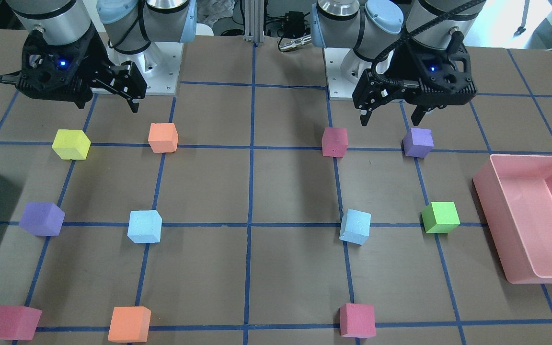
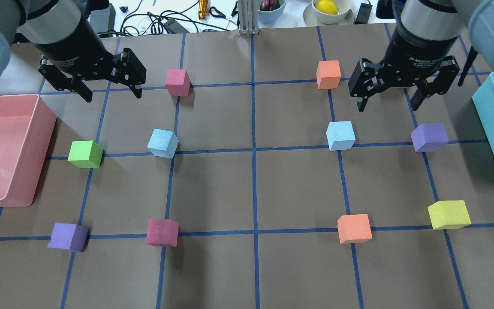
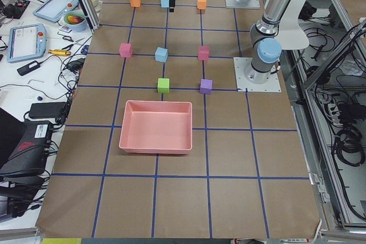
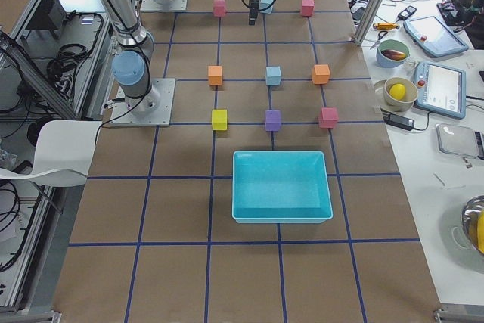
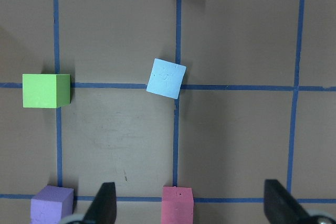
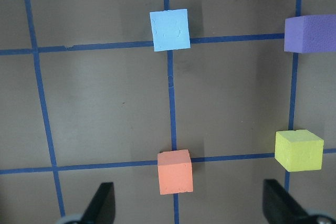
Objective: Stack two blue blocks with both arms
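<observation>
Note for you: left arm [image 2: 54, 21] and right arm [image 2: 427, 17] are silver-grey tubes with pale blue joint caps [image 1: 384, 17]. Left gripper [image 2: 112, 95] and right gripper [image 2: 387, 105] are black, with white lettering [image 2: 423, 60] on the collar and a blue light [image 1: 63, 63] on each. Black ribbed cable [image 1: 429, 25] on the left arm. Screws dot the silver base plate [image 3: 271, 87].

Skewed blue block [image 2: 163, 143], square blue block [image 2: 340, 135] — well apart
</observation>
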Robot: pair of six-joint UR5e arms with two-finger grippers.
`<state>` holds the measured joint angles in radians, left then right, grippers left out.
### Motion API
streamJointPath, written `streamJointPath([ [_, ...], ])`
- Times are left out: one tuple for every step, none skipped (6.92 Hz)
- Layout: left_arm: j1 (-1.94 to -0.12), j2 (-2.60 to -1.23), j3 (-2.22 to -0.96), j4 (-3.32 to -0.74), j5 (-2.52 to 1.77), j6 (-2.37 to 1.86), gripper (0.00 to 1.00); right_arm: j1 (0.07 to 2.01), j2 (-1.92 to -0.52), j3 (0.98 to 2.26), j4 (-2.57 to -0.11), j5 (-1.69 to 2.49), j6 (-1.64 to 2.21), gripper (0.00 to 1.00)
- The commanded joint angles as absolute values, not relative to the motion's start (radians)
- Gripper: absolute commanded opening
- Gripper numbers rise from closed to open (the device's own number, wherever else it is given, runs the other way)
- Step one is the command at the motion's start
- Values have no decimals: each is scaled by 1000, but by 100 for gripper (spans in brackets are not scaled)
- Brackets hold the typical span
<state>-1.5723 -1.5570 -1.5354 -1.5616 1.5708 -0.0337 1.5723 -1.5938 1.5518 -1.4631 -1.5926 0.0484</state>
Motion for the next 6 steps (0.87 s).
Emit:
streamJointPath([
  [-1572,-1557,-1536,-1562,1571,-34,100,1572,-1594,1552,-1462,-1594,48,100],
  [-1572,-1557,-1536,-1562,1571,-34,100,1572,-1594,1551,-1463,-1589,48,100],
  [-1572,-1557,-1536,-1562,1572,-34,100,1572,-1589,1551,-1465,-1586,48,100],
  [-1572,-1557,-1539,-1562,1572,-34,100,1572,-1588,1551,-1463,-1591,48,100],
  [-1572,-1557,-1542,-1563,1572,-34,100,1571,-1586,1552,-1463,-1594,48,100],
  [-1575,-1557,-1545,-1568,1572,-34,100,1569,-1586,1554,-1462,-1594,48,100],
])
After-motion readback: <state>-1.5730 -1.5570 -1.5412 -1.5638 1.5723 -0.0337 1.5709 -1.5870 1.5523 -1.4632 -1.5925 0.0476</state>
